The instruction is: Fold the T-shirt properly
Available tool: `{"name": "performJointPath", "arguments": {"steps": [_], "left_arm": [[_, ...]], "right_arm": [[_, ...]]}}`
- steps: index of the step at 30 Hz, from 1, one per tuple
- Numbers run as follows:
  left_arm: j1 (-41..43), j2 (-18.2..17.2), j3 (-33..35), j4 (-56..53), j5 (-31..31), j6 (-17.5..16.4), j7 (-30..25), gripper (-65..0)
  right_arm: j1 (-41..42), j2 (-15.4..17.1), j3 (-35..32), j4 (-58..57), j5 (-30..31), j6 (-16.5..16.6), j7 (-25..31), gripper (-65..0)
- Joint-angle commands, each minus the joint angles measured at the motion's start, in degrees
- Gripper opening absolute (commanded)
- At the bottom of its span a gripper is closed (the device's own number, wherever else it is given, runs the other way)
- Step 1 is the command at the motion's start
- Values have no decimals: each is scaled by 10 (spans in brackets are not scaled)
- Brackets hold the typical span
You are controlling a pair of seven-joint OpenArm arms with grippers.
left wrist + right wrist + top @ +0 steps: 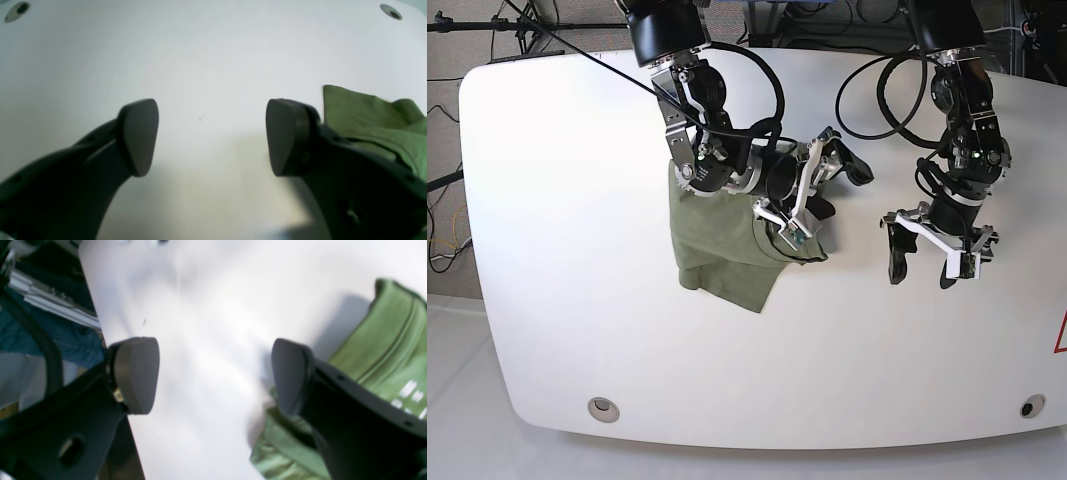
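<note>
White table (577, 250) w/ rounded corners fills most of the base view. Olive T-shirt (722, 255) lies bunched on it, center-left (partly under an arm). Two round holes (603, 407) near the bottom edge.

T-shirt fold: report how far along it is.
Done: the T-shirt lies bunched into a rough, uneven bundle on the white table, not a neat fold. In hand: nothing; left gripper and right gripper both show open, empty jaws. Left: flattening and squaring it up.
</note>
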Motion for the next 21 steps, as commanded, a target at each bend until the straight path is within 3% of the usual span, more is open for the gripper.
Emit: {"name": "performJointPath", "arguments": {"steps": [1,11,14,18,20,21], "left_arm": [[-10,-6,-1,13,-8,1,-16,-171],[4,-5,6,42,-9,0,-15,-178],[18,-5,25,66,-10,0,-15,-196],[30,-6,70,100,-10,0,-15,-304],[41,-7,99,119,-10,0,-15,-422],[43,-7,104,122,-10,0,-15,-450]], "right_arm": [[21,-4,3,27,12,2,14,-144],[48,36,66,59,8,1,14,-147],[53,53,89,56,8,1,14,-198],[61,70,120,56,8,1,16,-388],[72,80,140,54,8,1,16,-574],[75,82,144,53,8,1,16,-617]]}}
